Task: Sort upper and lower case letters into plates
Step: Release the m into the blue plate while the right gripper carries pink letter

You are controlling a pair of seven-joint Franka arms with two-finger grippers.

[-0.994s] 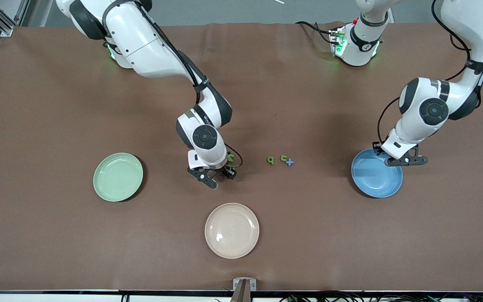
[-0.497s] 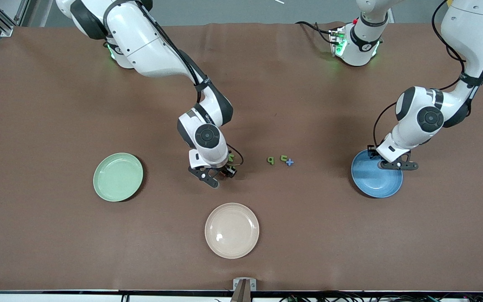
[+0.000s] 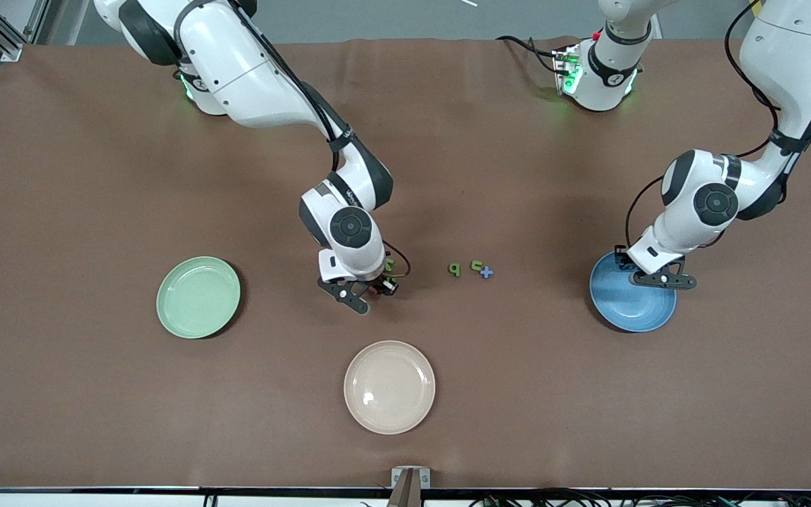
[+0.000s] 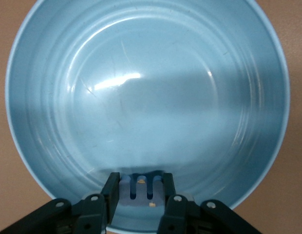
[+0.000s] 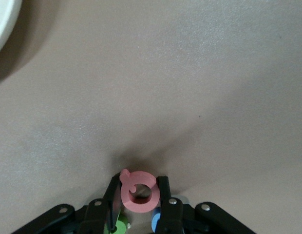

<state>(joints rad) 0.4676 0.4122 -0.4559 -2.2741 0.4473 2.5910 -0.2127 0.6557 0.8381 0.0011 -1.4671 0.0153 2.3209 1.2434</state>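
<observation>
My right gripper (image 5: 137, 194) is down at the brown bench (image 3: 96, 176), about midway along it, and its two fingers (image 5: 112, 195) are clamped against the sides of a pink letter (image 5: 138, 190), a ring with a small tail. Tucked just under that gripper I can see a green piece (image 5: 121, 227) by one finger and a blue piece (image 5: 156, 223) by the other; I cannot tell what letters they are. The mint green plate (image 3: 198, 296) sits on the bench well apart from this gripper, toward the right arm's end of the bench. The cream-beige plate (image 3: 389, 386) lies near the gripper, closer to the front camera.

Toward the left arm's end from my right gripper, a small green letter (image 3: 454, 269) lies near it, then another green letter (image 3: 476, 265) touching a blue plus-shaped piece (image 3: 486, 272).

My left gripper (image 4: 139, 192) hangs over the blue plate (image 4: 151, 63), above the part of its rim that faces the arms' bases. Its fingers (image 4: 111, 192) grasp a blue letter (image 4: 140, 186) with upright prongs, held just above the plate's inner wall. The plate's bottom below that gripper shows only a sheen of light. The blue plate rests on the bench toward the left arm's end, well apart from the loose letters.
</observation>
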